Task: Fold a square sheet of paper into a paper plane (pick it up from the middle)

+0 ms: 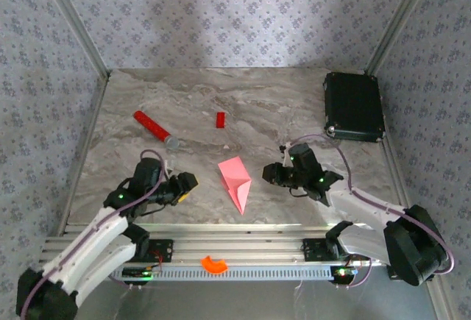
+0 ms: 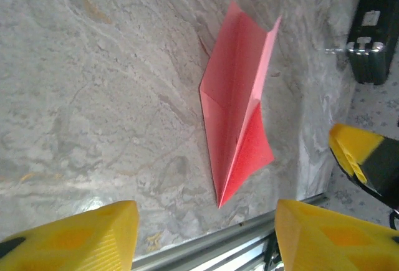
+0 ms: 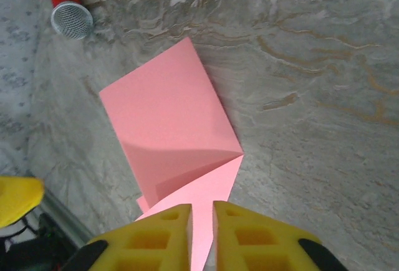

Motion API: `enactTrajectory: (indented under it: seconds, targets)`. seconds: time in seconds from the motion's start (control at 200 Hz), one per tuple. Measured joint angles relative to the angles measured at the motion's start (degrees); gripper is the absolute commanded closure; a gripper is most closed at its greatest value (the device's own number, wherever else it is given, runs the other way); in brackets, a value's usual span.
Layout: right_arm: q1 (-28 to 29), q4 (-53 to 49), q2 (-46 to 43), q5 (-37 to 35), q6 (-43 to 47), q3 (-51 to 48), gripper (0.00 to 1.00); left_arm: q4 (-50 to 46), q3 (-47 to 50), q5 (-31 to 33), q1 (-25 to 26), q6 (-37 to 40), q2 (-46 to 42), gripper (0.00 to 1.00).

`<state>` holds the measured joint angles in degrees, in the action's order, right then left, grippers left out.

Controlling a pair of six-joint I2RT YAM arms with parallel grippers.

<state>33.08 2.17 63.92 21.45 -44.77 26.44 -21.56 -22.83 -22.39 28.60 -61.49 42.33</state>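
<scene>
Two arms reach in from the near rail (image 1: 243,235), where a small curved orange piece (image 1: 214,263) lies; it is too small to tell what it is. The left gripper (image 2: 206,237) hangs low over the table (image 1: 294,107) with its yellow pads spread wide and nothing between them. Only the pad tips show in its wrist view, cut off by the bottom edge.

The right gripper (image 3: 201,233) faces it from the other side, pads drawn almost together with only a thin slit left. Pink shows through that slit, and the pads hide the paper's nearest edge, so that view alone does not settle contact. From above and from the left wrist, one of its fingers (image 2: 356,156) stands clear of the paper, gripping nothing.

Between the two grippers lies the pink paper (image 1: 235,175), loose on the marble and folded into a narrow pointed shape with its tip toward the near rail. A centre crease runs along it and one flap stands up slightly. How many layers lie underneath is hard to make out.

Farther back on the left lies a red stick (image 1: 154,129) with a grey mesh tip, its far end cut off in the right wrist view. To the right of it a small red block (image 1: 220,119) sits alone. At the far right a black case (image 1: 354,106) lies flat, its latches barely visible.
</scene>
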Motion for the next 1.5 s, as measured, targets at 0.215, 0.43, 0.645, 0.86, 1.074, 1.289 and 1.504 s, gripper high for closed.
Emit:
enactTrajectory:
  seconds: [0.215, 0.43, 0.645, 0.86, 1.074, 1.289, 1.504]
  targets:
    - [2.3, 8.1, 9.7, 8.4, -1.2, 0.3, 0.96, 6.7, -4.7, 1.8, 3.8, 0.5, 14.4, 0.66]
    - [7.9, 13.1, 23.8, 9.7, -3.0, 4.1, 0.98, 11.5, -6.7, 2.0, 4.5, 0.9, 18.3, 0.74]
    - [13.9, 15.5, 27.4, 0.7, -12.6, 4.1, 0.98, 12.9, -7.2, 0.2, 4.8, 1.9, 21.0, 0.84]
    - [23.7, 20.9, 27.4, -14.3, -27.4, 3.1, 0.98, 15.8, -9.6, -1.6, 5.4, 2.3, 25.7, 0.88]
    - [29.9, 26.8, 28.1, -23.1, -34.8, 1.5, 0.90, 18.9, -13.7, -3.9, 5.7, 4.0, 33.3, 0.91]
    - [29.1, 30.0, 27.1, -22.4, -32.9, 1.4, 0.80, 20.1, -16.9, -5.3, 6.3, 6.2, 42.0, 0.99]
    - [24.4, 26.9, 19.1, -19.9, -28.1, 0.5, 0.69, 20.2, -18.1, -4.5, 6.4, 7.7, 48.3, 1.00]
